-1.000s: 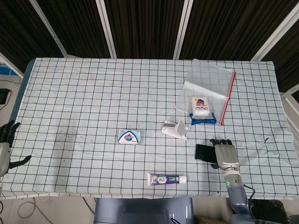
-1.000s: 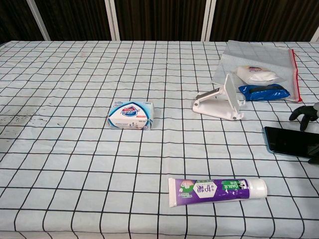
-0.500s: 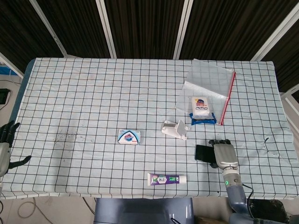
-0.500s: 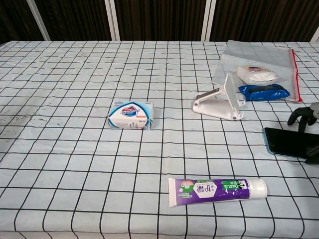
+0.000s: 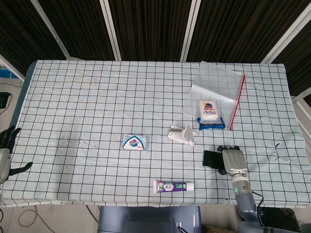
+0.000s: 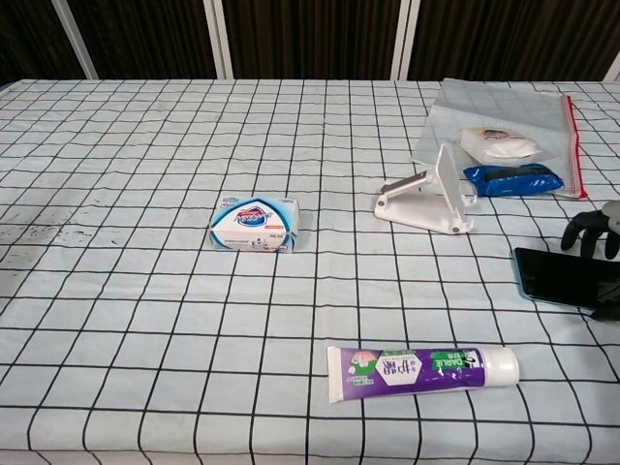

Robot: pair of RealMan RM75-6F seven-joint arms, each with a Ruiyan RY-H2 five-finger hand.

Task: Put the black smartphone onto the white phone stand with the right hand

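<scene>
Checkered tabletop [image 5: 97, 97] under dark slatted wall. Right hand [image 5: 232, 159] over right end of black smartphone [image 5: 212, 158], fingers curled at far edge; grip uncertain. Flat, dark, glossy slab, near white phone stand [image 5: 182, 134]. Left hand [image 5: 6, 154] spread, seen from head only. Zip bag [image 5: 216, 92] holding packets.

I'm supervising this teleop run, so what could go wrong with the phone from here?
The phone lies flat on the cloth nearer the table's front edge, with the right hand over its right end: a poor grip could slide it off. The stand looks light, so a nudge might tip it toward the bag.
</scene>
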